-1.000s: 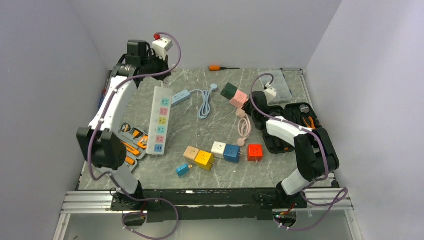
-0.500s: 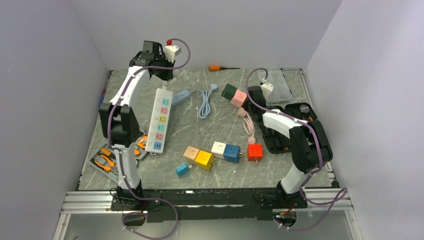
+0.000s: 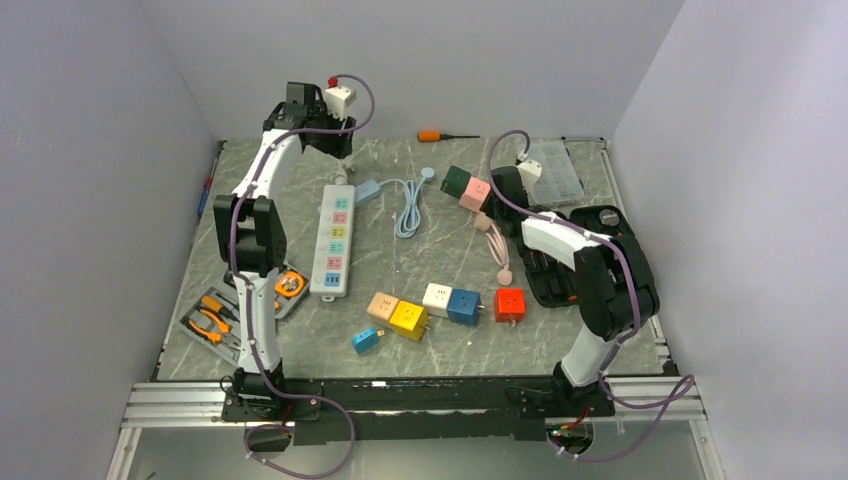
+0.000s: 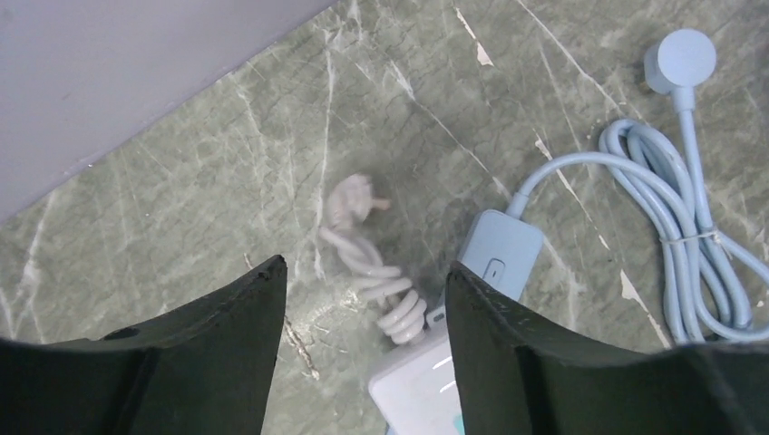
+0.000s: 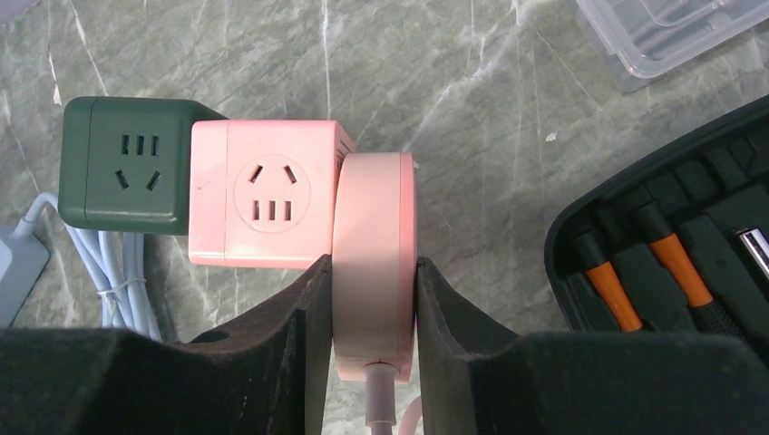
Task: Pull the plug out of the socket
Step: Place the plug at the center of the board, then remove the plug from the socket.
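With right tool [image 5: 374,272] clamped across pink plug [image 5: 374,208], seated in pink cube socket [image 5: 263,195] on desk [image 5: 453,91]: probably light, rigid, slick; best held on flat faces, pulled straight. With left tool [image 4: 363,281] apart, empty.

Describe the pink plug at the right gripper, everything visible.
The pink plug is a flat, rounded slab, matte plastic by its look, seen edge-on. One face sits flush against the pink cube socket, pins hidden. A pink cord leaves its near end. The right gripper clamps it, one finger touching each flat side.
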{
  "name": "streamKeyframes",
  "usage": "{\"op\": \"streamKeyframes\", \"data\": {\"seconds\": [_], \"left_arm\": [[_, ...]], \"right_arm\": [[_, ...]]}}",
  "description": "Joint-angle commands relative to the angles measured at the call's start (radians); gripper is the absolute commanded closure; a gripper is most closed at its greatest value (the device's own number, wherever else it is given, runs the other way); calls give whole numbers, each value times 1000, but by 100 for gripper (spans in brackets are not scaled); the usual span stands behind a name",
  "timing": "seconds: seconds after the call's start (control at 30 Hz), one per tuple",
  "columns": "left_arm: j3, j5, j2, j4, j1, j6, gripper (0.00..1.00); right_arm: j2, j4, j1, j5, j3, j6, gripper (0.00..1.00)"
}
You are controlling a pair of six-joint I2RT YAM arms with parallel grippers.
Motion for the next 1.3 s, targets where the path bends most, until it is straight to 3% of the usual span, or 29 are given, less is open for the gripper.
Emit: {"op": "streamKeyframes", "data": {"seconds": [0.0, 0.1, 0.27, 0.5, 0.57, 0.8, 0.97, 1.1, 1.27], "left_arm": [[99, 55, 31, 31, 26, -5, 25], [121, 45, 28, 3, 28, 28, 2], [18, 13, -105, -41, 29, 58, 1], [-142, -46, -348, -329, 30, 133, 1], [-246, -57, -429, -386, 31, 146, 1], [-666, 27, -747, -500, 46, 201, 1], [-897, 51, -971, -497, 47, 193, 1], [-1011, 91, -1120, -501, 47, 155, 1], [-1117, 129, -1260, -517, 47, 143, 1]], "right_arm": [[19, -52, 14, -17, 57, -11, 96], [21, -82, 20, -21, 75, -14, 92], [3, -125, 37, -26, 98, -24, 75], [-39, -201, 64, -40, 114, -35, 14], [-65, -212, 73, -38, 104, -36, 2], [-193, -258, 126, -12, 71, -69, 0], [-272, -334, 248, 63, 100, -136, 0], [-318, -376, 371, 102, 116, -187, 0], [-358, -387, 517, 28, 75, -269, 0]]}}
